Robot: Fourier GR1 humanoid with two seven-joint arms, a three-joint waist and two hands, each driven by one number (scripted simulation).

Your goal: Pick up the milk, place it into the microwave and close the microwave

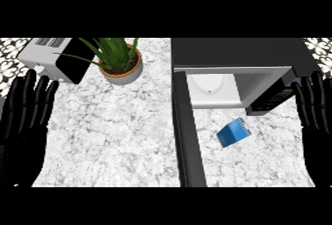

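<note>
A blue milk carton (233, 132) lies tilted on the marble counter (117, 132), right of centre. Behind it stands the microwave (240, 52), its dark top at the upper right and its white inside (214, 88) showing. The microwave door (276, 99) hangs open toward me, left of the carton. My right hand (314, 107) is open at the right edge, fingers up, right of the door and apart from the carton. My left hand (26, 105) rests open at the left edge, fingers up.
A potted green plant (120, 61) stands at the back, left of centre. A silver toaster with a black side (55, 57) sits in the back left corner. The dark open microwave door stands out over the counter left of the carton.
</note>
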